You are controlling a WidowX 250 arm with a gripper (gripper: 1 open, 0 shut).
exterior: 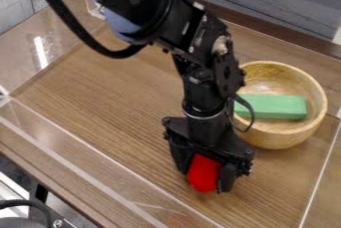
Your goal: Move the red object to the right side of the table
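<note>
The red strawberry-shaped toy (201, 175) sits between the fingers of my black gripper (204, 178), low over the brown wood-grain table (94, 103) near the front right. The jaws stand on either side of the toy and appear shut on it. Whether the toy touches the tabletop I cannot tell. Its green stem is hidden by the gripper. My black arm comes down from the upper left.
A round light wooden bowl (294, 132) holding a green rectangular block (278, 107) stands at the right, just behind the gripper. Low clear acrylic walls (100, 168) edge the table at the front, left and right.
</note>
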